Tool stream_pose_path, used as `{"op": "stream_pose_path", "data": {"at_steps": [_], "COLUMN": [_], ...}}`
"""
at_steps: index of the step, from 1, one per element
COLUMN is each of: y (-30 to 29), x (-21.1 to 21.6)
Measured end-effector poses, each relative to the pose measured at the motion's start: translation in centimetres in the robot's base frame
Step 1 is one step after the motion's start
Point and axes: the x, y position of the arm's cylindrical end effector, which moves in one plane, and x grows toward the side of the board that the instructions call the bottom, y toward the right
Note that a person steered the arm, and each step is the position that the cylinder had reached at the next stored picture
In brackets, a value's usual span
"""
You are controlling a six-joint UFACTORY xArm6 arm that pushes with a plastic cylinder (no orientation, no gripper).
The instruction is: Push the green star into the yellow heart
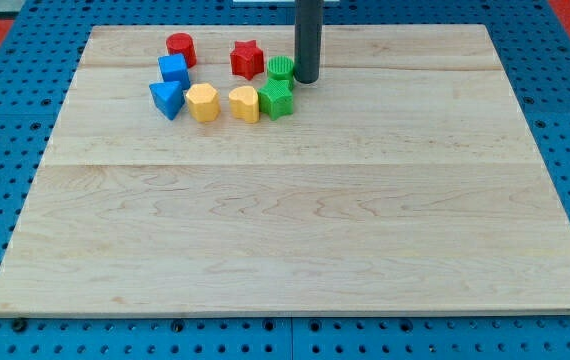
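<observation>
The green star (276,100) lies in the upper left part of the wooden board (295,220), with its left side touching the yellow heart (244,104). My tip (306,81) rests on the board just up and to the right of the green star. It is close beside the right edge of a green round block (281,68). The dark rod rises straight out of the view's top.
A yellow hexagon (202,102) lies left of the heart, with a blue triangle (166,99) further left. A blue cube (173,69), a red cylinder (180,47) and a red star (247,58) lie above them. A blue pegboard (565,120) surrounds the board.
</observation>
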Motion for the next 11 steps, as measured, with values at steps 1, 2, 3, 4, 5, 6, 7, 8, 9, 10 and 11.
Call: {"op": "stream_pose_path", "data": {"at_steps": [1, 2, 3, 4, 5, 6, 7, 8, 9, 10, 11], "y": [1.4, 1.2, 0.6, 0.4, 0.4, 1.6, 1.9, -1.5, -2.2, -3.3, -3.1], "x": [2.0, 2.6, 2.5, 2.1, 1.9, 2.8, 5.7, 5.7, 5.7, 4.1, 4.0]}}
